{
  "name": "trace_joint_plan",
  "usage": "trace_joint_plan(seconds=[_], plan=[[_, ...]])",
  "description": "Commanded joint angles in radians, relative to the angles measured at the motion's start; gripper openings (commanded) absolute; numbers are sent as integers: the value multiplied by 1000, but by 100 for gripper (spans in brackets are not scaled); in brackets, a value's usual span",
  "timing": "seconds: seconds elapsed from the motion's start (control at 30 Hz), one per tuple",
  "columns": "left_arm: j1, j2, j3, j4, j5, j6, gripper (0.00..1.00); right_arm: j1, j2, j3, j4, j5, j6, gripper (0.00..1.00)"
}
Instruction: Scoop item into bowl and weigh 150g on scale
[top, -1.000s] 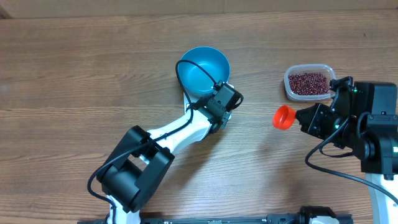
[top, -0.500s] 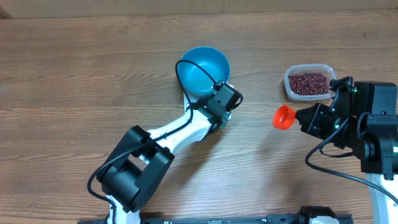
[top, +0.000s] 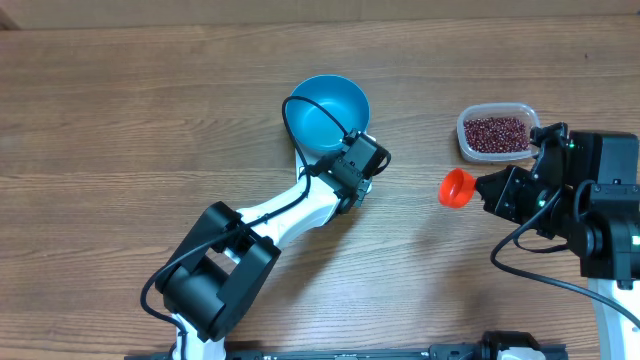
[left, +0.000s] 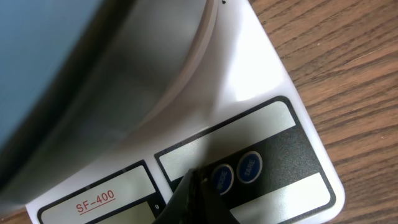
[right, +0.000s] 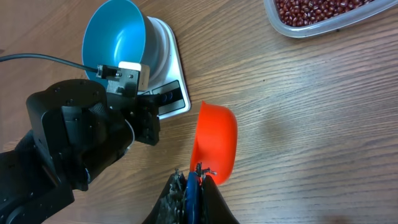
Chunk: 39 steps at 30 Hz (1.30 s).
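Note:
The blue bowl (top: 328, 113) stands empty on the white scale (left: 273, 81). My left gripper (left: 198, 177) is shut, its tip resting on the scale's dark control panel just left of two round blue buttons (left: 235, 173). In the right wrist view the bowl (right: 115, 34) and the scale (right: 166, 37) sit at upper left. My right gripper (right: 191, 174) is shut on the blue handle of an orange-red scoop (right: 214, 140), which is empty and held well above the table. The beans (top: 495, 133) fill a clear container at the right.
The clear container (right: 292, 28) lies at the far right, beyond the scoop (top: 456, 187). The left arm (top: 270, 220) stretches diagonally from the near edge toward the scale. A black cable (top: 300, 120) loops over the bowl's rim. Bare wood lies between the scale and the scoop.

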Motion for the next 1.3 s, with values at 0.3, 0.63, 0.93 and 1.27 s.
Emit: trace_joint_plan(seconds=[0.3, 0.63, 0.93, 1.27], plan=[[23, 47, -3, 0, -10, 19, 4, -2, -14, 29, 15, 10, -1, 4], [22, 34, -2, -4, 3, 19, 4, -2, -14, 29, 15, 10, -1, 4], [19, -31, -1, -39, 16, 19, 4, -2, -14, 29, 15, 10, -1, 4], [-35, -227, -1, -152, 15, 23, 4, -2, -14, 29, 16, 10, -1, 4]])
